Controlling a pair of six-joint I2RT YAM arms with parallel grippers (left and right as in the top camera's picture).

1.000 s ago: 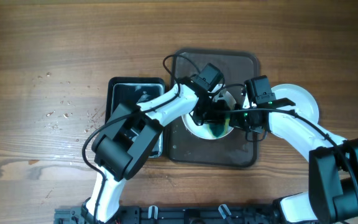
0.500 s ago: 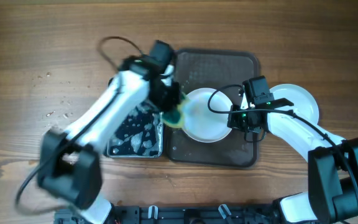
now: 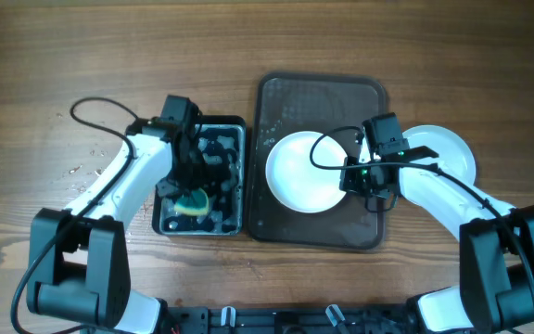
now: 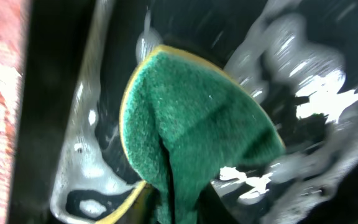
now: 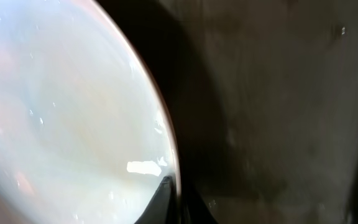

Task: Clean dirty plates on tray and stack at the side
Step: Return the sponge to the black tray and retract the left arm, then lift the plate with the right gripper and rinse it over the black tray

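Wooden table (image 3: 63, 56) beneath dark brown tray (image 3: 321, 91)

No readable text, labels, brands, numbers or signs were visible in any view.
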